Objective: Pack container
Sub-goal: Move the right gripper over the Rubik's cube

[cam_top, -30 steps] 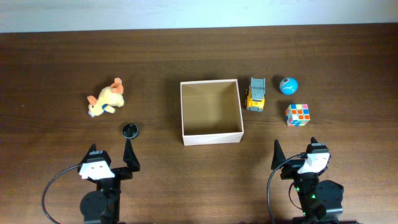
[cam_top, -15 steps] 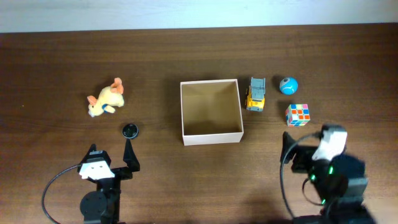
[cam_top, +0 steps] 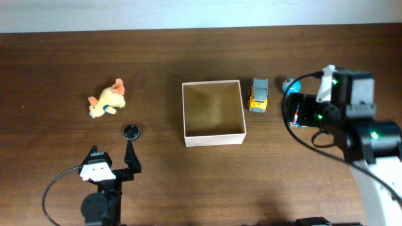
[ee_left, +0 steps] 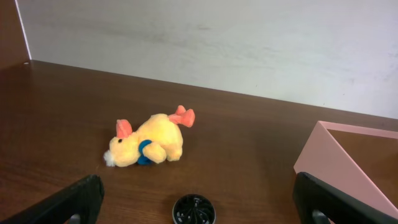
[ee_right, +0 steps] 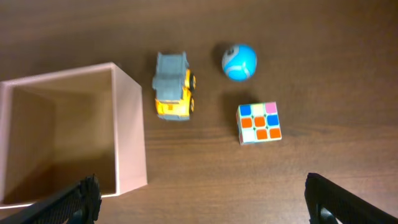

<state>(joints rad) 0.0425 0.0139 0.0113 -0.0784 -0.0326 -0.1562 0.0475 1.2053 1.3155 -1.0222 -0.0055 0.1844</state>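
The container is a square white box with a tan inside, at the table's middle; it also shows in the right wrist view and the left wrist view. Nothing shows inside it. A yellow toy truck, a blue ball and a colour cube lie to its right. A yellow plush animal and a small black disc lie to its left. My right gripper is open and empty, raised above the cube. My left gripper is open and empty, just short of the disc.
A pale wall runs along the table's far edge. In the overhead view the right arm covers the cube and part of the ball. Bare wood lies in front of the container and between the toys.
My right arm has lifted from its rest at the front right and swung away from me, over the cube and ball. The left arm and all the objects have not moved.
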